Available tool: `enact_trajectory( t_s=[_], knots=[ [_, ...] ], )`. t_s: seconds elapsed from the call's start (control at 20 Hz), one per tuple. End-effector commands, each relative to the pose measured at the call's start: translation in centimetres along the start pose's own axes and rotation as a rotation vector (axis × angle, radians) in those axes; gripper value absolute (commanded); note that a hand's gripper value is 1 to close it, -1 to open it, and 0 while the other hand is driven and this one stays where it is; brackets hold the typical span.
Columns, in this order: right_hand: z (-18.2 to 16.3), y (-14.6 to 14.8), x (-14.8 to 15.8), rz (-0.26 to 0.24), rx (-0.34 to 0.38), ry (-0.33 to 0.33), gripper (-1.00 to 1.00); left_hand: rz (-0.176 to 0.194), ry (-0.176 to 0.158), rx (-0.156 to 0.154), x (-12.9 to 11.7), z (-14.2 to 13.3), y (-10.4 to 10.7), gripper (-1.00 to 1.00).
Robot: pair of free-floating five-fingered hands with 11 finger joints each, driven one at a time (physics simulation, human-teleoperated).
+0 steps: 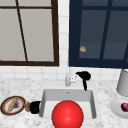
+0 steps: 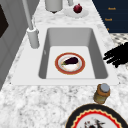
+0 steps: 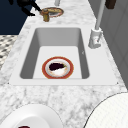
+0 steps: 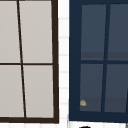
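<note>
A marble counter (image 1: 20,87) is seen below a pale window (image 1: 27,32) and a dark blue glazed cabinet (image 1: 100,32) with a small knob (image 1: 83,49). A white sink (image 2: 51,35) is set in the counter's middle, with a faucet (image 1: 68,75) at its back edge. A red ball (image 1: 67,115) is seen at the sink's front edge. In the basin a red-rimmed plate (image 2: 58,65) carries an eggplant (image 2: 71,60). At the counter's left edge a patterned plate (image 1: 7,106) lies; just beside it a small jar (image 1: 27,106) stands. The left hand (image 1: 35,107) is held next to the jar, fingers spread and apart. The right hand (image 1: 83,75) is hung by the faucet; its fingers cannot be told. At the right edge a white canister (image 1: 123,83) and a white plate (image 1: 116,108) bearing a dark red fruit (image 1: 124,107) are found.
</note>
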Motion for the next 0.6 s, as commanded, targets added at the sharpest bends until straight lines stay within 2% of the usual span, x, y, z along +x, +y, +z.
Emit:
enact_trajectory(
  t_s=[0.0, 0.25, 0.35, 0.55],
  knots=[
    [-1.8, -0.5, 1.2, 0.049, 0.007, 0.011, -1.00, 0.000, 0.000, 0.000, 0.0, 0.0, 0.0, 0.00],
    [-4.9, -0.9, 1.4, 0.022, 0.029, -0.018, -1.00, 0.000, 0.000, 0.000, 0.0, 0.0, 0.0, 0.00],
    [-5.9, -0.4, 1.0, 0.040, 0.046, -0.049, -1.00, 0.000, 0.000, 0.000, 0.0, 0.0, 0.0, 0.00],
    [-8.4, 0.2, -0.4, 0.048, 0.084, -0.068, -1.00, 0.000, 0.000, 0.000, 0.0, 0.0, 0.0, 0.00]
  ],
)
